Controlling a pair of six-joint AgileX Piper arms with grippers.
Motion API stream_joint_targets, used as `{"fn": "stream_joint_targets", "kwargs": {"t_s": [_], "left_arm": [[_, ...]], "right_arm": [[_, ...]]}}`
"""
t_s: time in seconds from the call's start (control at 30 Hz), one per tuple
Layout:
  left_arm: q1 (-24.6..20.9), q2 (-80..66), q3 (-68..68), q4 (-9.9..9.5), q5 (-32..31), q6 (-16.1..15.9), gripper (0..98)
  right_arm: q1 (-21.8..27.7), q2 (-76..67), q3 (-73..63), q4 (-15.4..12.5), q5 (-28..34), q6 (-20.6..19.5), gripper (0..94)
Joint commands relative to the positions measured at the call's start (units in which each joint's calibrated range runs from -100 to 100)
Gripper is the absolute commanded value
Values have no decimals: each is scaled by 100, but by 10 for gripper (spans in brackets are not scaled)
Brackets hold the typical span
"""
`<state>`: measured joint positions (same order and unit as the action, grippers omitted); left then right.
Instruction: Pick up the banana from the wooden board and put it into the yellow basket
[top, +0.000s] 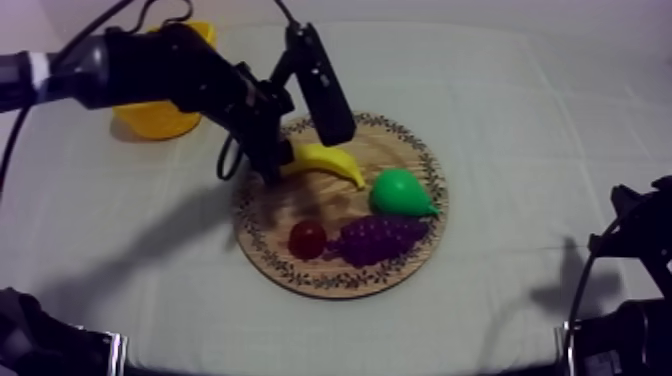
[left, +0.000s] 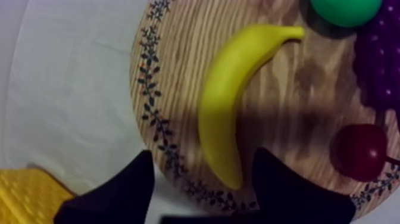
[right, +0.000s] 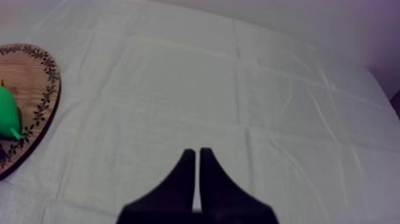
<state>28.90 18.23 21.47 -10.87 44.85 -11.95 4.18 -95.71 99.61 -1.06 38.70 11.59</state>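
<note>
The banana lies flat on the round wooden board, on the side of the board that is nearer the yellow basket. The left gripper hangs just over one end of the banana. Its two black fingers are wide apart, one on each side of that end, and there is a gap between each finger and the banana, so the gripper has hold of nothing. From above, the left arm comes in from the upper left, passes in front of the basket and reaches down to the edge of the board. The basket sits on the grey-white cloth near the board, not touching it. Three more toy fruits are on the board: a green pear close to the far tip of the banana, a bunch of grapes just beside the pear, and a small red fruit right next to the grapes. The right gripper is well apart from the board, over bare cloth, and its two fingers lie pressed together with nothing between them
</note>
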Motion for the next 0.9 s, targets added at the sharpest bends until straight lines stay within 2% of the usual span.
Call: {"fn": "stream_joint_targets", "kwargs": {"t_s": [0.0,0.27,0.5,0.6,0.87], "left_arm": [[4,514,-442,15,171,-66,615],[18,1258,-1176,15,705,-168,605],[54,1621,-1483,-87,1061,-67,542],[101,1736,-1530,-204,1126,62,475],[286,1806,-1513,-681,1211,670,274]], "right_arm": [[3,-5,5,1,1,1,4],[3,-5,5,1,1,1,4],[3,-5,5,1,1,1,4],[3,-5,5,1,1,1,4],[3,-5,5,1,1,1,4]]}}
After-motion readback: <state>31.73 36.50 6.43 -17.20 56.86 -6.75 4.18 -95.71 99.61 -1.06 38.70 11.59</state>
